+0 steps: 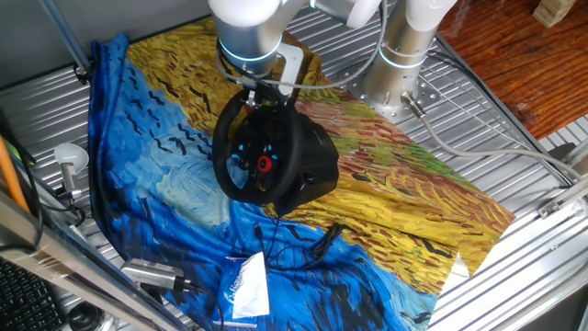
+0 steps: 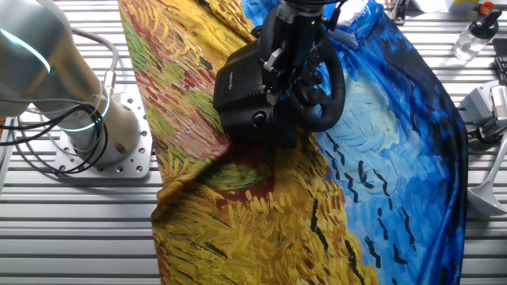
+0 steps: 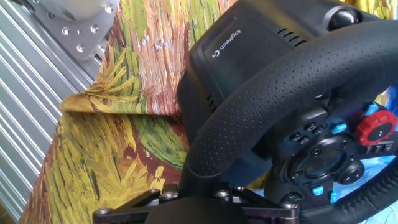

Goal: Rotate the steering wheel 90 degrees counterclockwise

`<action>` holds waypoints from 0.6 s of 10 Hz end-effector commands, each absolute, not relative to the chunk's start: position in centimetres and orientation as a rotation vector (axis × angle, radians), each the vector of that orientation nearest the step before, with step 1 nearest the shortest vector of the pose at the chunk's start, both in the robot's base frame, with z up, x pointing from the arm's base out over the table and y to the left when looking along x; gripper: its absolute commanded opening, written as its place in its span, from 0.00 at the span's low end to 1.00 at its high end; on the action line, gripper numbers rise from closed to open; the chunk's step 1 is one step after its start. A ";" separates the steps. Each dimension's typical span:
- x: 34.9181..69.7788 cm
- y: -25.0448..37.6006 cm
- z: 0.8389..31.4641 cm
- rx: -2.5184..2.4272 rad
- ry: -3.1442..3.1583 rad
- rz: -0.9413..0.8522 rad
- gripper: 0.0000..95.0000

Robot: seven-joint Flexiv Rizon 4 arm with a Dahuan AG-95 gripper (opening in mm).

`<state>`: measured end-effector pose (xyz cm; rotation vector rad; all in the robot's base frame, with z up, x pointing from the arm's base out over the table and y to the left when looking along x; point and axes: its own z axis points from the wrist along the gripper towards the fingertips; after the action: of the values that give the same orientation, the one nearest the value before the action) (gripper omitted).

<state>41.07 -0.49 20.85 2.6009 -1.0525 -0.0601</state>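
The black steering wheel [image 1: 241,170] stands upright on the painted cloth, with its red centre button [image 1: 265,164] and small blue lights facing the front left. Its bulky black base [image 1: 314,161] sits behind it. My gripper [image 1: 250,92] comes down onto the top of the rim and is shut on it. In the hand view the dotted leather rim [image 3: 267,106] runs down between the fingers of my gripper [image 3: 193,186], and the base [image 3: 249,43] lies beyond. From the other fixed view my gripper [image 2: 289,59] covers the wheel's top; the rim [image 2: 334,95] and base [image 2: 245,87] show.
A blue and yellow painted cloth [image 1: 413,193] covers the slatted metal table. The arm's base [image 2: 87,127] is bolted down behind the wheel. The wheel's cable [image 1: 303,244] and a white packet [image 1: 248,285] lie in front. A bottle [image 2: 475,32] stands off the cloth.
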 end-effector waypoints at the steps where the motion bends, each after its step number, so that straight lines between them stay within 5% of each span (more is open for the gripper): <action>1: 41.1 -0.5 20.8 2.607 -1.060 -0.089 0.00; 6: 41.1 -0.5 20.8 2.622 -1.131 -0.212 0.00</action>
<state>41.12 -0.57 20.77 2.6231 -1.1239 -0.1973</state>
